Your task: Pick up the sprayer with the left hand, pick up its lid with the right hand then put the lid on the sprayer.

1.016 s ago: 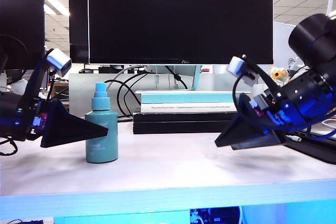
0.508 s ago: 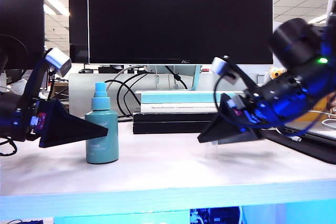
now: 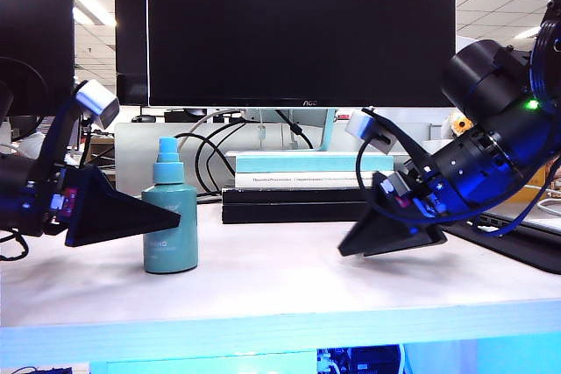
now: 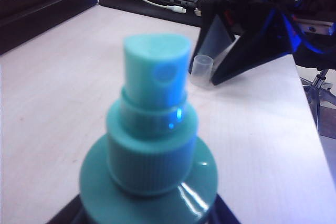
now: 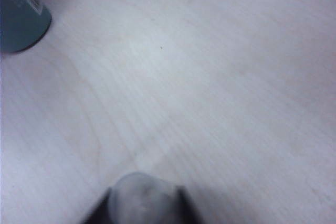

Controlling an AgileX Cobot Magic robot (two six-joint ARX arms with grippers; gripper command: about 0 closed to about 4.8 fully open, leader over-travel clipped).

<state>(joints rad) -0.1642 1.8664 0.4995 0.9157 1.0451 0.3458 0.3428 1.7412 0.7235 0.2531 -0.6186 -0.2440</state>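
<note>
The teal sprayer (image 3: 169,232) stands upright on the pale table, its blue nozzle (image 4: 156,72) bare. My left gripper (image 3: 168,214) is shut on the bottle's body from the left, and its dark fingers (image 4: 65,217) show on either side of the sprayer (image 4: 149,182) in the left wrist view. The clear lid (image 4: 201,70) rests on the table to the right. My right gripper (image 5: 143,203) is tilted down over the lid (image 5: 140,199), with a fingertip at each side. In the exterior view the right gripper (image 3: 347,250) hides the lid.
A black monitor (image 3: 302,28) stands at the back over a stack of books (image 3: 302,190) and loose cables (image 3: 206,159). A grey laptop (image 3: 517,238) lies at the right, behind the right arm. The table's front edge (image 3: 280,326) runs close below both grippers.
My right gripper has swung left and down to the table and is closing round the lid. The left gripper and the sprayer have not moved.
</note>
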